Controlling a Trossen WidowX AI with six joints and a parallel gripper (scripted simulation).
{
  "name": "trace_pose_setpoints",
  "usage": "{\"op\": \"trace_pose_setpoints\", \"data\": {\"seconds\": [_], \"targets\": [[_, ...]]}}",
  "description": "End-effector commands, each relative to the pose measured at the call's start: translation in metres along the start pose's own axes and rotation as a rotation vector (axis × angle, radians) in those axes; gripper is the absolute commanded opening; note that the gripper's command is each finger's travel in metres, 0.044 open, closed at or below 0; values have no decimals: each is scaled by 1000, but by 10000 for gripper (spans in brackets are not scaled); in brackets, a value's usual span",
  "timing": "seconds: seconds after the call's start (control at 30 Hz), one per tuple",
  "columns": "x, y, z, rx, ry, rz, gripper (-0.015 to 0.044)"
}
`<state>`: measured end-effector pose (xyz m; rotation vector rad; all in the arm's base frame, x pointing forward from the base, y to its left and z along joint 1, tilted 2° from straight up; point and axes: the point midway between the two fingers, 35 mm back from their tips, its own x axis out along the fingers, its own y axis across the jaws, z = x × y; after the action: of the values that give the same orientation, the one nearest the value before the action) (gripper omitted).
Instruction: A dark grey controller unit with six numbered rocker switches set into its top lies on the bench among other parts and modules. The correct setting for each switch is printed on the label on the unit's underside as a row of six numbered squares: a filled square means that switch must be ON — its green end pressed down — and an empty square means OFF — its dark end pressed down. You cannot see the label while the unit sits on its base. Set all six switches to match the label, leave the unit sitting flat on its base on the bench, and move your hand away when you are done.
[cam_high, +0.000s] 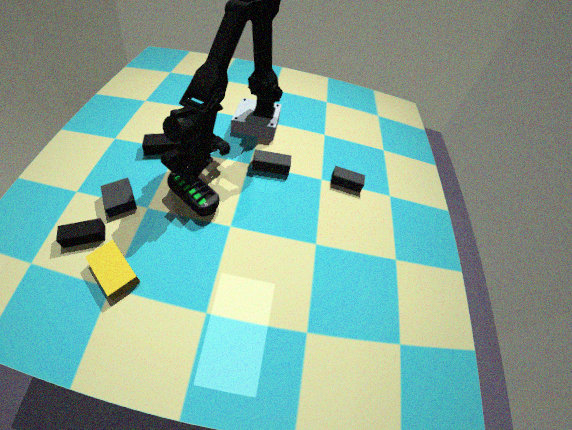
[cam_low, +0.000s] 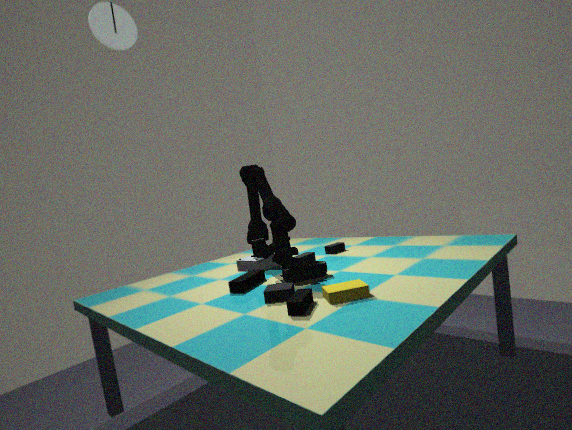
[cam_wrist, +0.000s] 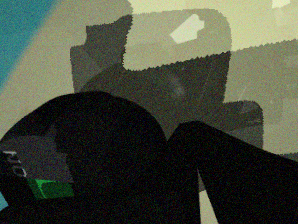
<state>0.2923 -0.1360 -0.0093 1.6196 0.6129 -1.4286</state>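
The dark controller unit sits on its base, switches up, with rounded ends. Green switch ends show along its top in the top view, but single switch settings are too small to read surely. In the wrist view, part of its top shows at the lower left with white lettering and one green switch end; the rest is black shadow or hidden. My gripper is shut and holds nothing. It is low over the unit's far left end; whether it touches a switch cannot be told. The underside label is hidden.
A yellow block lies front left. Dark blocks lie left of the unit, another behind the gripper. Two more lie to the right. The arm's pale base stands behind.
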Motion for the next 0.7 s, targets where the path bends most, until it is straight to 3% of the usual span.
{"op": "trace_pose_setpoints", "data": {"seconds": [0.0,0.17,0.33,0.67], "targets": [[-7,1,0,1,0,5,0],[-56,2,-1,5,1,32,0],[-58,2,-1,5,1,33,0],[-68,40,2,9,81,-113,263]]}}
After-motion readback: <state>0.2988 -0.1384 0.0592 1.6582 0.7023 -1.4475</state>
